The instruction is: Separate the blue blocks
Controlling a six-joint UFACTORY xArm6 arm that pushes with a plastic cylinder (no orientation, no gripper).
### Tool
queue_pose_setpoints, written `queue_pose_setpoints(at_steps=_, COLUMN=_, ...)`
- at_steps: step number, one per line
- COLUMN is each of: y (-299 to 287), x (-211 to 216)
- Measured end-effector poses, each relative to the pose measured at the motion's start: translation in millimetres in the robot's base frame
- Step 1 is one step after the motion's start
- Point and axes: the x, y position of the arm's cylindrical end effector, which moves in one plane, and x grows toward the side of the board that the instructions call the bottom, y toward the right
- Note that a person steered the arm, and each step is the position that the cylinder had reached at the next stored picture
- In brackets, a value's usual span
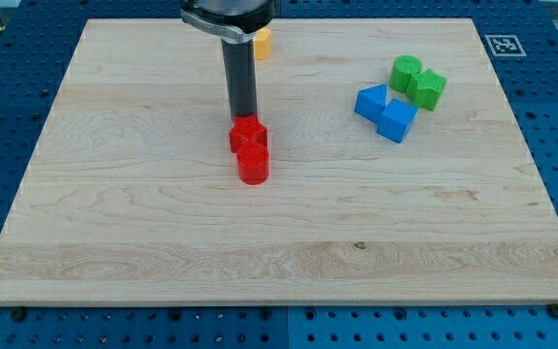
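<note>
My tip stood near the middle of the table, just at the top edge of two red blocks that sat touching each other, one above the other in the view; whether the tip touched the upper one could not be told. The arm carried no hand, only the dark rod, so nothing was held. The two blue blocks lay well apart from the tip, toward the view's right, pressed together side by side. Just above and right of them sat two green blocks, also touching each other. A yellow block showed partly behind the rod near the view's top.
</note>
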Motion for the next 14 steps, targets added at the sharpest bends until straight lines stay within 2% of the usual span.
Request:
queue_pose_setpoints(at_steps=3, y=0, x=0)
queue_pose_setpoints(at_steps=5, y=3, x=-53)
queue_pose_setpoints(at_steps=10, y=172, x=-31)
queue_pose_setpoints(at_steps=11, y=178, x=-31)
queue_pose_setpoints(at_steps=12, y=191, x=-2)
queue_pose_setpoints(at_steps=14, y=214, x=116)
